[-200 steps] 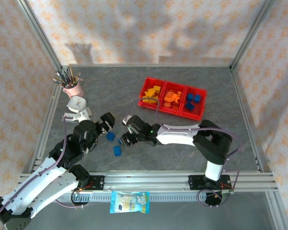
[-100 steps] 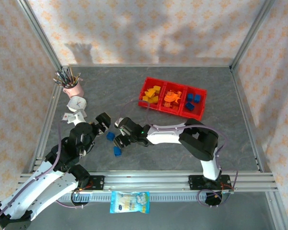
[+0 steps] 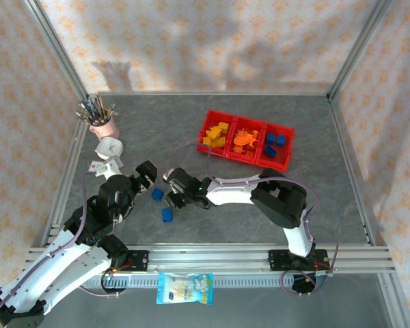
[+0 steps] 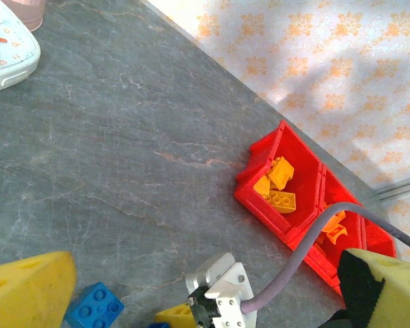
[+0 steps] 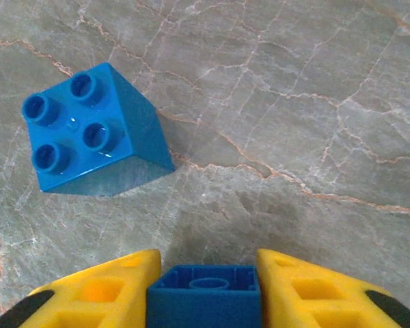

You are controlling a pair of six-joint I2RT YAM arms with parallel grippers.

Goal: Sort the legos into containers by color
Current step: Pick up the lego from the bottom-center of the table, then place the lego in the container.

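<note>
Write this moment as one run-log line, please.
right gripper: shut on blue brick | left gripper: open, empty | loose blue brick: on table | red tray: holds sorted bricks

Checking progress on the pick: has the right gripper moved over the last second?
Yes. In the top view, the right gripper has shifted left, farther from the red tray.

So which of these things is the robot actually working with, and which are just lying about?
The job: red three-compartment tray, sorted bricks in it, loose blue bricks on the table, blue brick in the right hand.
Lying about: pink pen cup, white clock, blue-and-white packet.
</note>
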